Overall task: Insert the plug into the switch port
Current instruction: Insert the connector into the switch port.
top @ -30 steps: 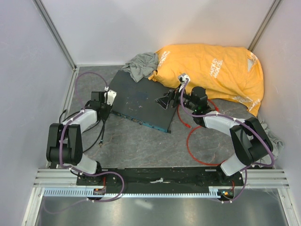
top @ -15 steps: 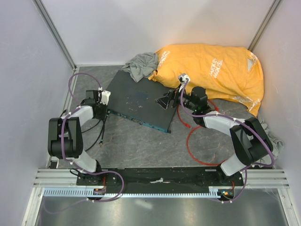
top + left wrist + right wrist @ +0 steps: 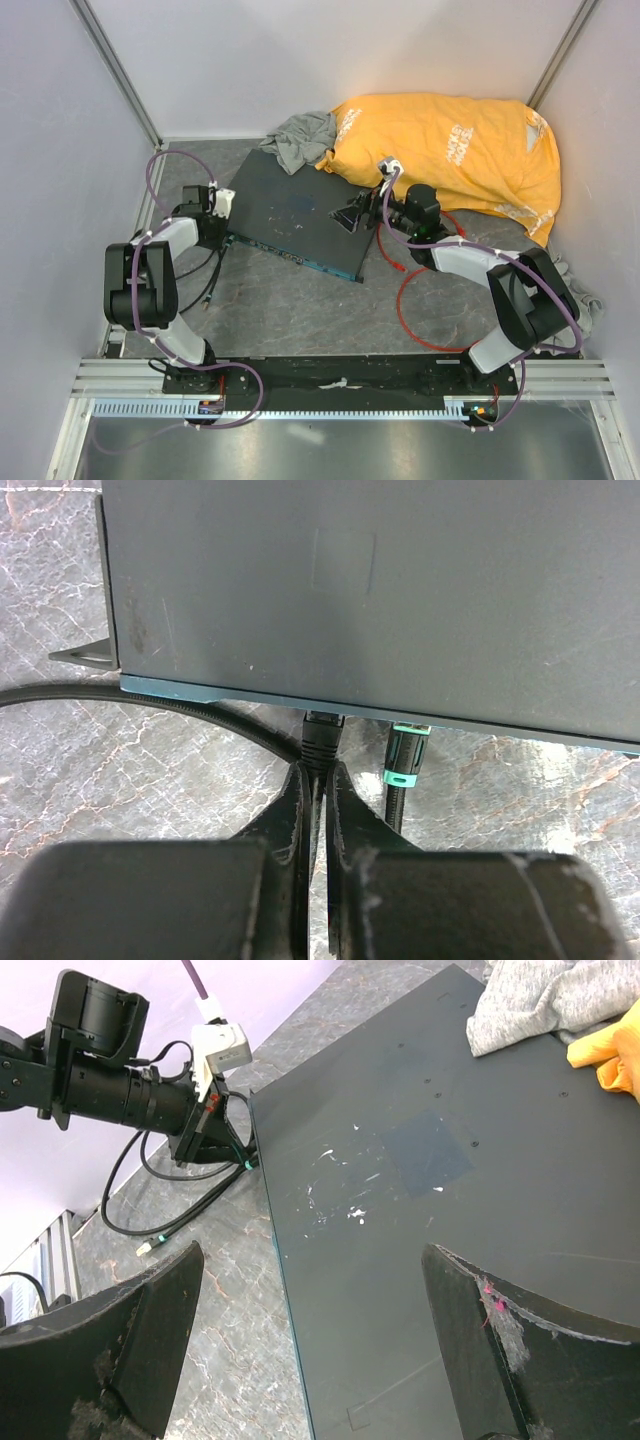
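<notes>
Since a second ago, swung the left gripper (image 3: 318,778) back along the switch (image 3: 300,215) front edge and pinched its fingers (image 3: 290,810) together on a black connector (image 3: 322,735) touching that edge. Holds the right gripper (image 3: 352,213) wide apart above the switch. Finds the red cable (image 3: 400,295) on the surface (image 3: 290,310) at right, plug end not made out. Probably light, hard, fragile-latched, on limp cable; best taken by the boot's sides.

I count two grippers, the left gripper (image 3: 318,780) and the right gripper (image 3: 352,214); one dark grey switch (image 3: 300,215); one red cable (image 3: 400,290); one orange sack (image 3: 450,150). There are two grey cloths, the upper-centre cloth (image 3: 300,140) and the right-edge cloth (image 3: 592,300). At the switch's front edge are two connectors, the black connector (image 3: 322,735) and the green-banded connector (image 3: 405,758).
</notes>
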### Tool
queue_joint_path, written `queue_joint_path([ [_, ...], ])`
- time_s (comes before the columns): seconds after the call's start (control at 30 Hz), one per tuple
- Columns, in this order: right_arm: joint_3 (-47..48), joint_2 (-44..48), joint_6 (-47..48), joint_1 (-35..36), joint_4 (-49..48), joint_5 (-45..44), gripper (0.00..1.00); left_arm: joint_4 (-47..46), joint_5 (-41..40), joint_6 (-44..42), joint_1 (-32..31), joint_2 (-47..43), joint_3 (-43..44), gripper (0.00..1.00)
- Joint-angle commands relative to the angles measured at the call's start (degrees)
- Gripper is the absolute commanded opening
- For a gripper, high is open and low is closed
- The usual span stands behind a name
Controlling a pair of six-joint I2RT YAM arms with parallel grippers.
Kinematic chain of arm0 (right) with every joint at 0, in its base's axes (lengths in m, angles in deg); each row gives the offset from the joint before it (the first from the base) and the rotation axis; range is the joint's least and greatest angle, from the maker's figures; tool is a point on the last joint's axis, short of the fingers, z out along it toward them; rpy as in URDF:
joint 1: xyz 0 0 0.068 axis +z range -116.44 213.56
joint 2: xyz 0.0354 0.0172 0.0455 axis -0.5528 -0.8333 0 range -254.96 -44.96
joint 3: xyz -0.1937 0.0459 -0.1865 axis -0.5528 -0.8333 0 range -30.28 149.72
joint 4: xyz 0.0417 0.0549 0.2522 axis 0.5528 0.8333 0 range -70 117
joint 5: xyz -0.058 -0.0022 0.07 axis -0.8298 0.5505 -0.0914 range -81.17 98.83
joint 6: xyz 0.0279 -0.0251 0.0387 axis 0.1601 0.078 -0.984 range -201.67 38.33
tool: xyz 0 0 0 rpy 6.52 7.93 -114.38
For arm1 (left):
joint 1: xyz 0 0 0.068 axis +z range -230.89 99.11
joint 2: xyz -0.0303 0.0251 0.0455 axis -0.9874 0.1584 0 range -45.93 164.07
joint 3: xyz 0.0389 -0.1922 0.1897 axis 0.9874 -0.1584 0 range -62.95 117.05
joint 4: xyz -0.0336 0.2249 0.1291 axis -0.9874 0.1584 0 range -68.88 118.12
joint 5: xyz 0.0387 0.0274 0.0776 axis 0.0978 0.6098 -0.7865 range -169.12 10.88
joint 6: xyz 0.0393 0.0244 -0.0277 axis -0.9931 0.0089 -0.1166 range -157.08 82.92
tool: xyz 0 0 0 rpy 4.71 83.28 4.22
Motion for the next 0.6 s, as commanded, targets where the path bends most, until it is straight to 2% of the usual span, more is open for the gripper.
queue_joint_path([
  [0.0,1.0,-0.9,0.9,-0.1,-2.1,1.6,0.98,-1.4,5.0,0.8,0.2,2.0,2.0,0.02],
  [0.57,3.2,-5.1,2.8,-0.1,0.2,3.5,0.98,-2.8,11.6,3.8,-1.4,7.0,10.1,0.02],
])
